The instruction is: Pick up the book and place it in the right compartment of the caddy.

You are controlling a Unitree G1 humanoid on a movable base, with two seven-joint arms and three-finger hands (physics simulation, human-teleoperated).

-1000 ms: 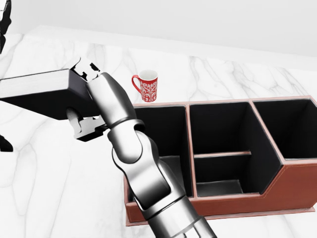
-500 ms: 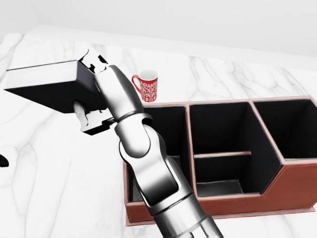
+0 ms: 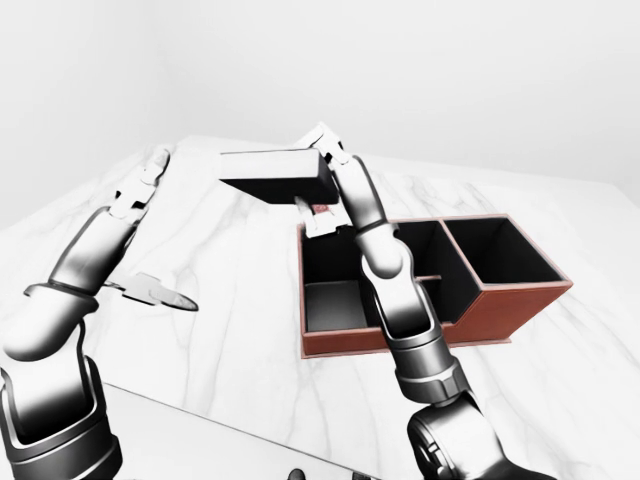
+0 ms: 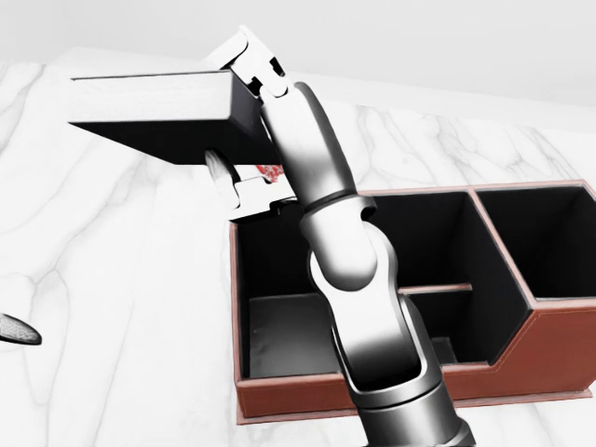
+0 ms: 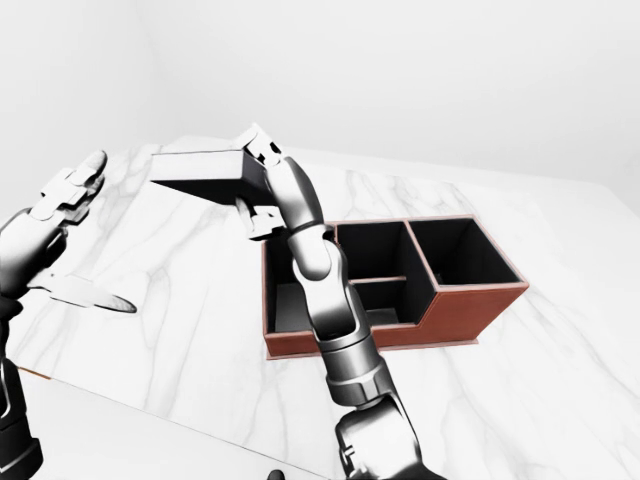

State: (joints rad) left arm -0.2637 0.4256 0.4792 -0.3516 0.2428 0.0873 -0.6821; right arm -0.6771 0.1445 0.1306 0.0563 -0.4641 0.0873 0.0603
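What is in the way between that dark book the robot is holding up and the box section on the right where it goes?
Nothing visible blocks it. The right hand holds the book in the air, up and left of the caddy. The right compartment is open-topped and looks empty. The book must cross over the left and middle compartments; the mug is mostly hidden behind the hand.

Polished white marble tabletop (image 4: 112, 279) with grey veins; glossy chrome arm shells — mirror-bright. Matt black book (image 4: 168, 116), pale paper edge. Stitched brown leather-look caddy (image 4: 559, 358) — matt black lining.
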